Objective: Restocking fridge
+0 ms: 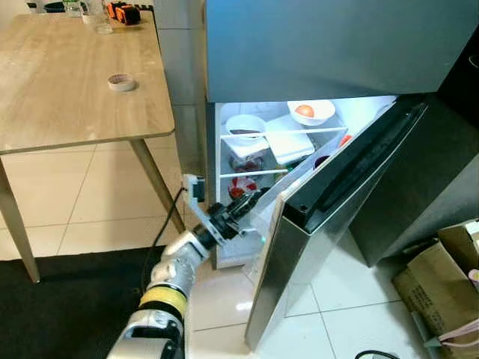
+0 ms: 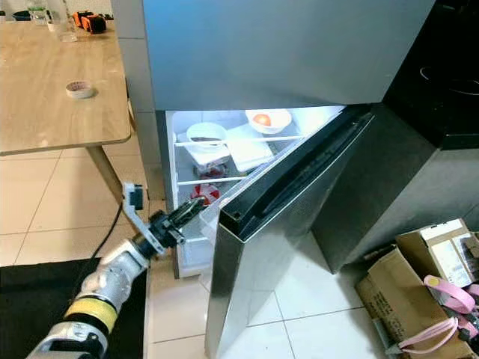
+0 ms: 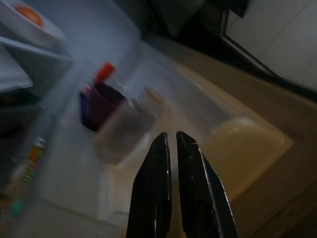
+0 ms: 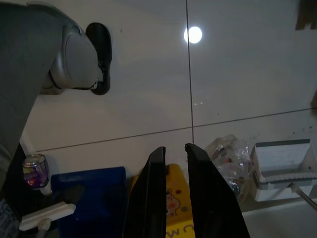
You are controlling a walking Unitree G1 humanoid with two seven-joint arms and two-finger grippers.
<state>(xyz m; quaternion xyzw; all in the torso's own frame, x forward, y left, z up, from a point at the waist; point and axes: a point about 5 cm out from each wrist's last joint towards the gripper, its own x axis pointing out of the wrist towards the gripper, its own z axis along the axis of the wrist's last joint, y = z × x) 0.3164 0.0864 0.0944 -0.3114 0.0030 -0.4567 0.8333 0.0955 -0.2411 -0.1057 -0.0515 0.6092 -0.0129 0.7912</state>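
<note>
The grey fridge's lower door (image 1: 337, 217) stands half open, and the lit shelves inside hold a white bowl with an orange fruit (image 1: 310, 112), another white bowl (image 1: 245, 127), a white box (image 1: 290, 142) and red items (image 1: 239, 185) lower down. My left gripper (image 1: 251, 200) reaches into the gap between the compartment and the door, fingers shut and empty (image 3: 172, 135). Ahead of it, blurred, the door shelf carries a purple cup (image 3: 101, 101) and a clear container (image 3: 124, 131). My right gripper (image 4: 173, 148) hangs over the floor, slightly open and holding nothing.
A wooden table (image 1: 67, 82) with a tape roll (image 1: 121, 82) stands at the left. Cardboard boxes (image 2: 419, 277) lie at the lower right beside a dark cabinet. A black mat (image 1: 67, 299) covers the floor under me. A blue box (image 4: 89, 198) and a yellow packet (image 4: 176, 198) lie below the right gripper.
</note>
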